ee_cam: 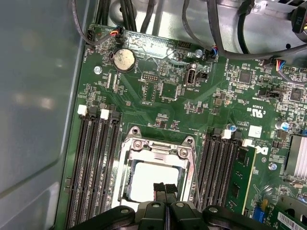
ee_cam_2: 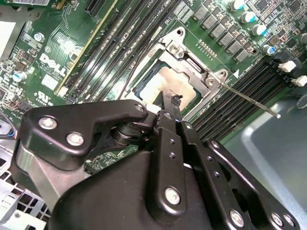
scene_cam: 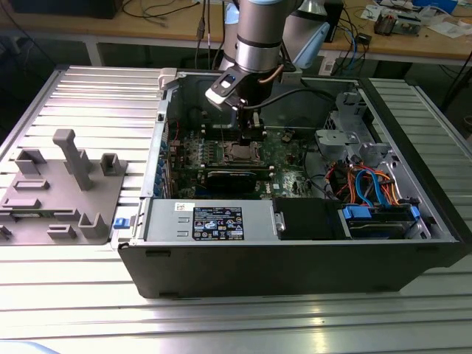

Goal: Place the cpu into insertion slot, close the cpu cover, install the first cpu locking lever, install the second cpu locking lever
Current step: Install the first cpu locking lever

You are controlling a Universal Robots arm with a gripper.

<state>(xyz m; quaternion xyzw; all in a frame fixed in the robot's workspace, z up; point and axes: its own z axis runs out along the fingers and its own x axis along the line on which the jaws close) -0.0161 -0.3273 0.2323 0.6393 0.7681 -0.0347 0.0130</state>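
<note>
The cpu (ee_cam: 152, 178) lies in the insertion slot (scene_cam: 242, 153) on the green board, its pale metal top showing in both wrist views (ee_cam_2: 165, 81). The cpu cover (ee_cam: 158, 149) lies flat around it as a silver frame (ee_cam_2: 192, 64). My gripper (ee_cam: 164, 188) hangs straight over the chip, shut, fingers pressed together with nothing between them; the tips (ee_cam_2: 172, 98) are at or just above the chip's top. One locking lever (ee_cam_2: 249, 98) is a thin rod sticking out from the socket corner, its free end loose. A second thin lever (ee_cam_2: 139, 57) runs along the socket's other side.
The board sits inside an open computer case (scene_cam: 295, 258). Memory slots (ee_cam: 96, 163) flank the socket on both sides. A black graphics card (scene_cam: 232, 178) lies close to the socket, with cables (scene_cam: 369, 184) and a drive bay at the exterior view's right. A grey fixture (scene_cam: 66, 184) stands outside the case.
</note>
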